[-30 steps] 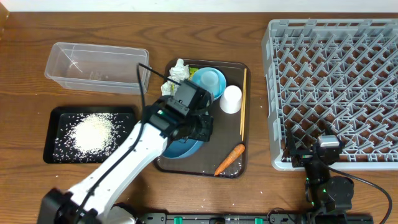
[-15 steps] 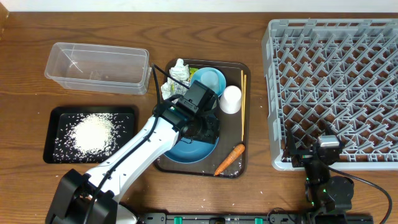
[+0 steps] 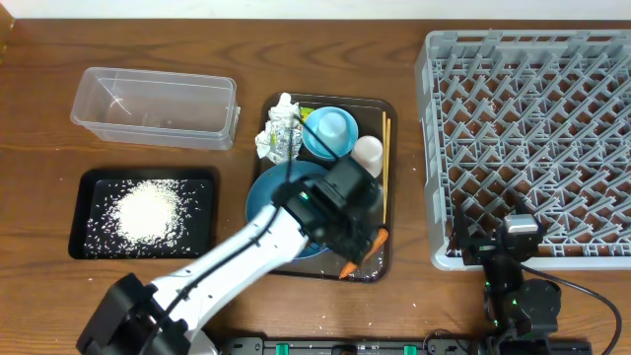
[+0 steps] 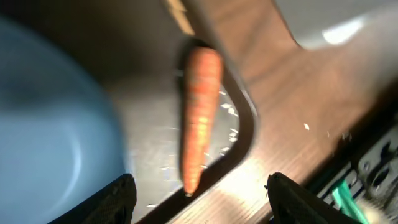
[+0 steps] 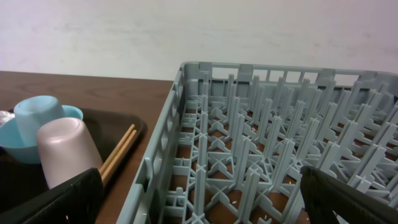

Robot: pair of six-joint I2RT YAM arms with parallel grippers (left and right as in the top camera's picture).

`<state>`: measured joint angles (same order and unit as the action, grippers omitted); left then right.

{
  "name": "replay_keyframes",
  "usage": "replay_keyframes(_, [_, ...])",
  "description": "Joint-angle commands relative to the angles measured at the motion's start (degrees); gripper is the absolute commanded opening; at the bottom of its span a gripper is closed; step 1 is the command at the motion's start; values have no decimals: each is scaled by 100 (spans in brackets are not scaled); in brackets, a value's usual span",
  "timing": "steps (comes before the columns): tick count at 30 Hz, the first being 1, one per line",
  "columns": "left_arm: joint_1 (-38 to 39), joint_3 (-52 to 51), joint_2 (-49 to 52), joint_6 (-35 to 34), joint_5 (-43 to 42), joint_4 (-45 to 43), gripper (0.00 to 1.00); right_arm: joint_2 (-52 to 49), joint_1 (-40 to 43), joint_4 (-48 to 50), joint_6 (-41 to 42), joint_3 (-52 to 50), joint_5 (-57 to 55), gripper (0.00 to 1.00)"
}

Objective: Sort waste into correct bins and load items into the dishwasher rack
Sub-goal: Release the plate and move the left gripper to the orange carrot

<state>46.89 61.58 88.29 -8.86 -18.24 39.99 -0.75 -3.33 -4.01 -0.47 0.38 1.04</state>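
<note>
An orange carrot (image 4: 200,112) lies in the front right corner of the brown serving tray (image 4: 247,121), beside the large blue plate (image 4: 50,124). My left gripper (image 4: 199,199) hovers open just over the carrot's thin tip, with nothing held. Overhead, the left gripper (image 3: 357,229) stands between the plate (image 3: 271,197) and the carrot (image 3: 363,248). The tray's back holds crumpled paper (image 3: 279,128), a light blue bowl (image 3: 330,133), a white cup (image 3: 368,153) and chopsticks (image 3: 385,148). My right gripper (image 5: 202,205) is open and empty at the grey rack's (image 5: 261,143) front left corner.
The black tray (image 3: 89,182) at the left holds a heap of rice (image 3: 148,209). A clear plastic box (image 3: 158,104) stands behind it. The rack (image 3: 532,128) fills the right side of the table. My right arm (image 3: 508,256) sits at the rack's front edge.
My left gripper has opened and swung right from over the blue plate to the carrot. More of the plate now shows. The right arm has not moved.
</note>
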Motion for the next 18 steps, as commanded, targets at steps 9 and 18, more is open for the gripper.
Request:
replay_keyframes(9, [634, 116, 229, 741, 852, -136, 70, -2, -7, -24, -44, -7, -37, 99])
replay_keyframes(18, [634, 116, 748, 881, 833, -544, 69, -2, -7, -24, -44, -7, -37, 99])
